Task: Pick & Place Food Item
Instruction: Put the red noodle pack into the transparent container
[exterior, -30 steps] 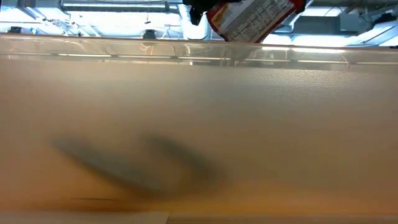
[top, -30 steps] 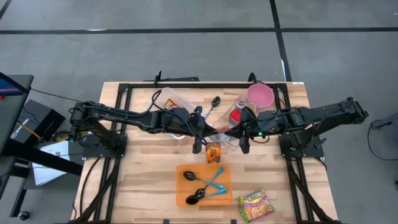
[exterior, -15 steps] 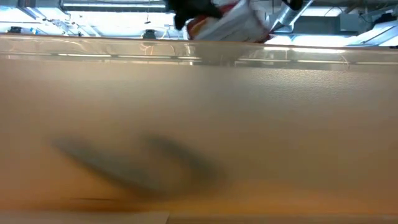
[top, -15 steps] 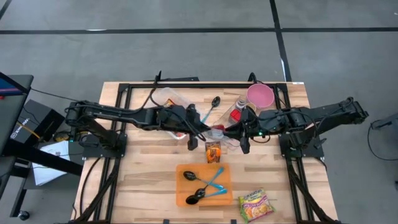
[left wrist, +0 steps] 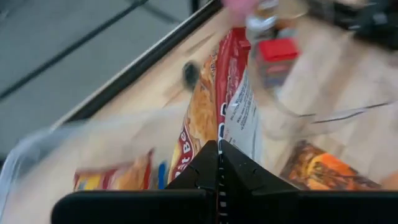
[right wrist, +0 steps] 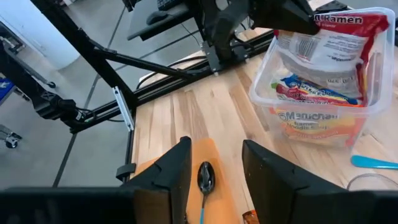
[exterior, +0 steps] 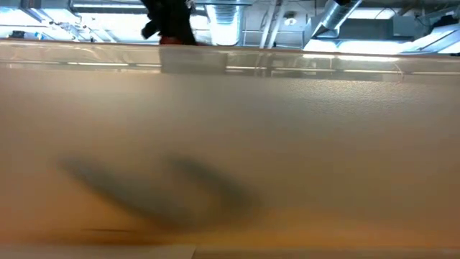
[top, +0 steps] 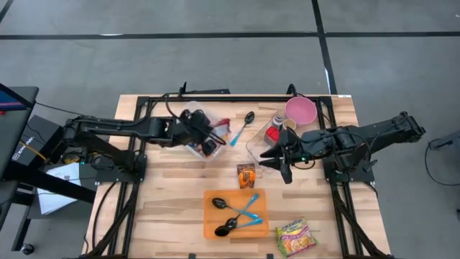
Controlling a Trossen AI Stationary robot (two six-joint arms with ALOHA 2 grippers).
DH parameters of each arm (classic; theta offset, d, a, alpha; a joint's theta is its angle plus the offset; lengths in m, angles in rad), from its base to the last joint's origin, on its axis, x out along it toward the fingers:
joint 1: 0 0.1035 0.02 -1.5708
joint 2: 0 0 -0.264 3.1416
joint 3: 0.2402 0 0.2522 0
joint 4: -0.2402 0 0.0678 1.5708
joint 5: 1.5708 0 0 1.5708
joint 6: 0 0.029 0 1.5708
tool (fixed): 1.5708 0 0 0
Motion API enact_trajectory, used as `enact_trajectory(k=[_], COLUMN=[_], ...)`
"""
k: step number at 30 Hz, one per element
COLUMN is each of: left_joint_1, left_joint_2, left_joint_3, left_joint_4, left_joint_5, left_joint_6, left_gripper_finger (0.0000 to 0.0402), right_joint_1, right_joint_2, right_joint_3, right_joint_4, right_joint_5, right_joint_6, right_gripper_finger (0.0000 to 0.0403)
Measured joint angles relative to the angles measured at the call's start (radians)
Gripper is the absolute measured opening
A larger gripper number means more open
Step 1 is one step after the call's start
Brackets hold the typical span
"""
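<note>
the left gripper [top: 208, 141] hangs over the clear plastic bin [top: 192, 115] near the back left of the table [top: 165, 208], its fingers pinched tight on the top edge of a ramen packet [right wrist: 336, 43]. in the right wrist view the packet is upright at the bin, with other noodle packets [right wrist: 317, 102] stacked under and in front of it; whether it rests on them cannot be told. the left wrist view shows the same red and orange packet [left wrist: 221, 106] running away from the closed fingertips.

the right gripper [top: 277, 162] sits near the table's middle, well apart from the bin, fingers parted and holding nothing. just beside it lies a second clear container [top: 260, 147], with a red-capped jar [top: 272, 134] at its far edge; whether the jar is in it or only beside it cannot be told. a pink bowl [top: 300, 110] stands behind them, near the back edge. a small orange snack packet [top: 246, 175] lies flat on the wood between the two arms.

nearer the front, an orange tray [top: 212, 219] holds three black spoons [top: 220, 203] with blue handles [top: 248, 208]. a green noodle packet [top: 295, 237] lies on the bare table to its right. another black spoon [top: 249, 117] lies behind, between the bin and the jar.
</note>
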Motion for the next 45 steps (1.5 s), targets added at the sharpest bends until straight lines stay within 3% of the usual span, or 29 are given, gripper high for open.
enact_trajectory(k=[5,11,20,34,45], left_joint_1=[0.015,0.043,0.067,-0.013,-0.019], left_joint_2=[0.019,0.069,0.168,0.246,0.246], left_joint_3=[0.000,0.000,0.000,0.000,0.000], left_joint_4=[-0.131,-0.189,-0.225,0.071,0.119], left_joint_5=[-0.023,-0.130,-0.100,0.024,0.026], left_joint_6=[-0.167,-0.294,-0.345,-0.304,-0.297], left_gripper_finger=[0.0000,0.0000,0.0000,0.0016,0.0053], right_joint_1=[-0.001,-0.001,-0.001,-0.001,0.013], right_joint_2=[0.000,0.000,0.000,0.000,0.000], right_joint_3=[0.000,0.002,0.002,0.002,0.002], right_joint_4=[0.000,-0.006,-0.033,-0.039,-0.038], right_joint_5=[0.002,0.002,0.002,-0.006,-0.009], right_joint_6=[-0.005,-0.022,-0.021,-0.026,-0.020], right_gripper_finger=[0.0126,0.0123,0.0122,0.0123,0.0123])
